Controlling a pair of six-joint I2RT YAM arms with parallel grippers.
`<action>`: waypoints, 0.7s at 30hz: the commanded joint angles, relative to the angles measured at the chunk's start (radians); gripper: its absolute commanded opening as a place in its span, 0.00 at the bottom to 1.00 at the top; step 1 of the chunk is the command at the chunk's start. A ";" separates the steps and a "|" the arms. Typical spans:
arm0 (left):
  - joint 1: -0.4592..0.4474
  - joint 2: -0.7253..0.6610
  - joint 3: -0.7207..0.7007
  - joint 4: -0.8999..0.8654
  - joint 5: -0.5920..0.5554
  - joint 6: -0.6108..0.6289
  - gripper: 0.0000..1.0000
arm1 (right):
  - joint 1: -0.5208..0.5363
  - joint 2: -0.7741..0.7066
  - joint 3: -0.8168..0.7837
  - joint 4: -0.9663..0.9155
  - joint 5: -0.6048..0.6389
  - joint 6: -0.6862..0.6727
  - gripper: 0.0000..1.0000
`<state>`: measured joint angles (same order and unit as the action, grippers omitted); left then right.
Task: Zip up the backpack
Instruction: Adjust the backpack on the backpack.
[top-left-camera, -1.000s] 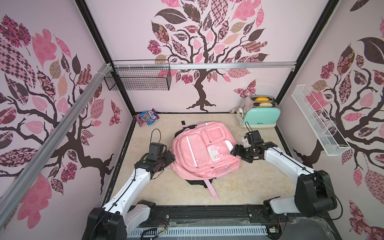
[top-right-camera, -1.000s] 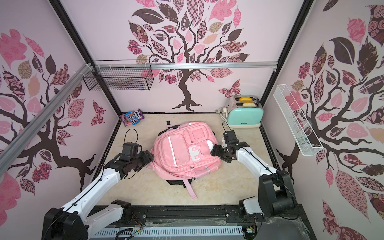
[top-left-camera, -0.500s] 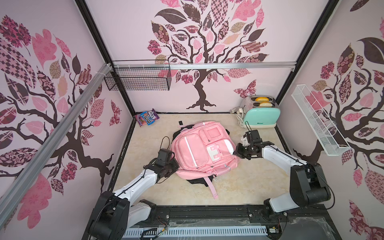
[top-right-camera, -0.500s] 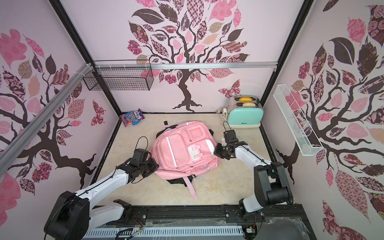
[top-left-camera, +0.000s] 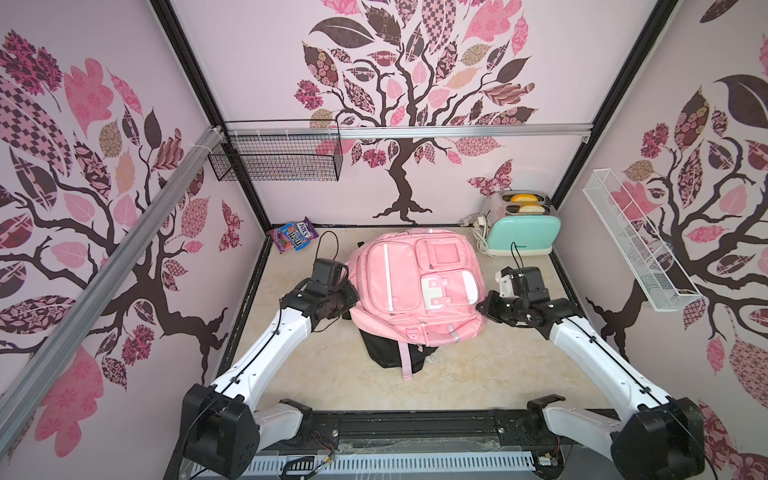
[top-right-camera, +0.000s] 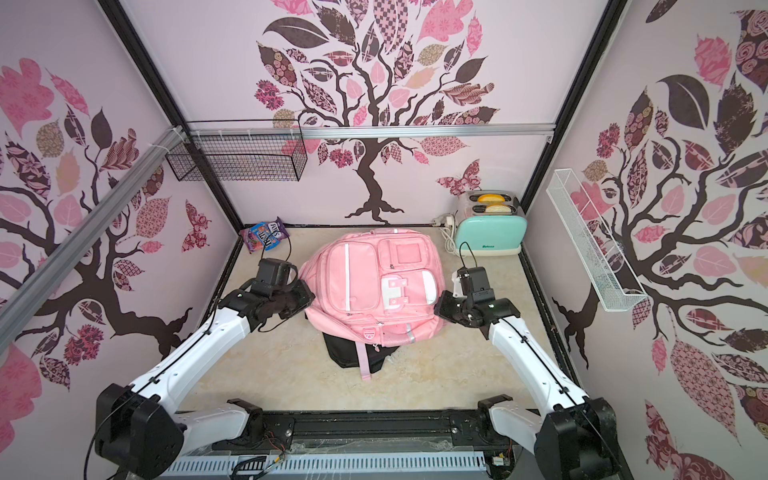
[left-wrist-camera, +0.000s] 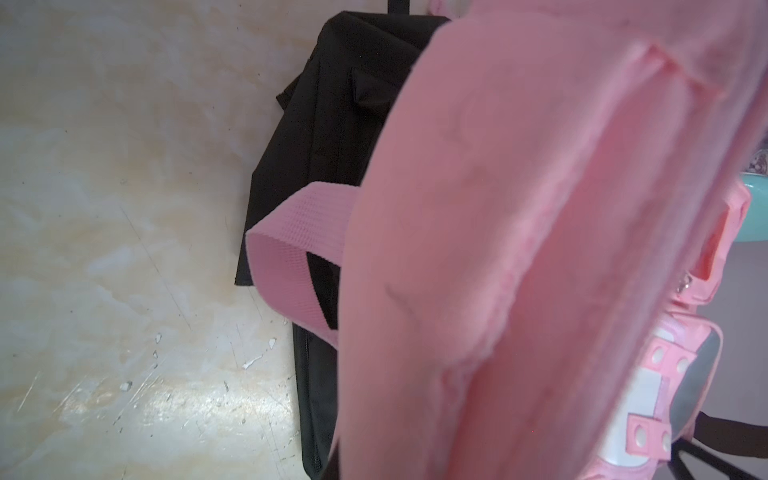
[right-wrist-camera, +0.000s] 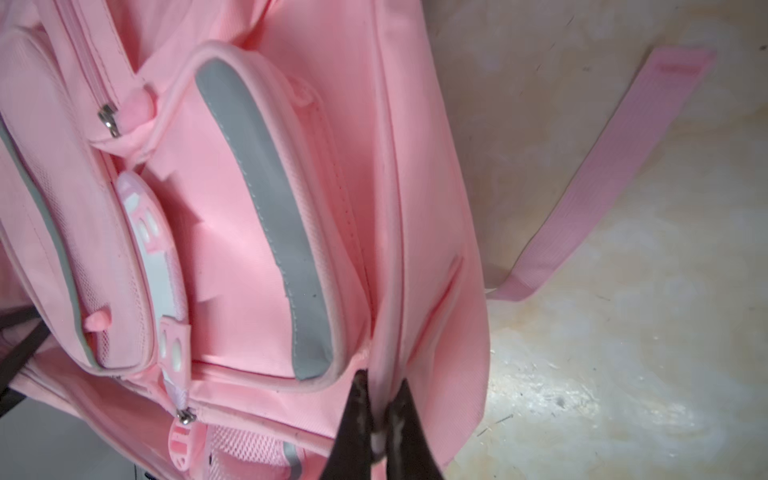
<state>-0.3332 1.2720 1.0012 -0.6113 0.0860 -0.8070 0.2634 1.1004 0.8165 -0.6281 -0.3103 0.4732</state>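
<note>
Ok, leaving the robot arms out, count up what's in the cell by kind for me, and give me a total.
Backpack: 1
Wire baskets: 2 (black wire basket, white wire basket)
Toaster: 1
Candy bag: 1
Total: 5

**White Arms, Black Joints**

The left arm (top-left-camera: 266, 350) and right arm (top-left-camera: 602, 365) share white link shells between blocky black joint housings. A thin black cable (top-left-camera: 318, 246) is clipped along each shell and loops above a black wrist camera (top-left-camera: 328, 270). The right pincer (right-wrist-camera: 381, 380) has tapered black fingers (right-wrist-camera: 353, 428). Their bases sit on a black rail (top-left-camera: 415, 428).
</note>
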 joint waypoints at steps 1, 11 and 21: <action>0.031 0.075 0.041 0.165 0.005 -0.012 0.00 | 0.092 -0.014 -0.059 -0.018 -0.118 0.016 0.00; 0.069 0.224 0.058 0.209 -0.019 -0.012 0.36 | 0.112 -0.036 -0.057 -0.070 -0.083 0.000 0.41; 0.034 -0.007 0.067 0.061 -0.280 0.089 0.57 | 0.013 -0.112 -0.065 -0.145 -0.048 -0.015 0.99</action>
<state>-0.2798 1.3464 1.0328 -0.5106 -0.0631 -0.7769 0.2825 0.9916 0.7567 -0.7521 -0.3450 0.4652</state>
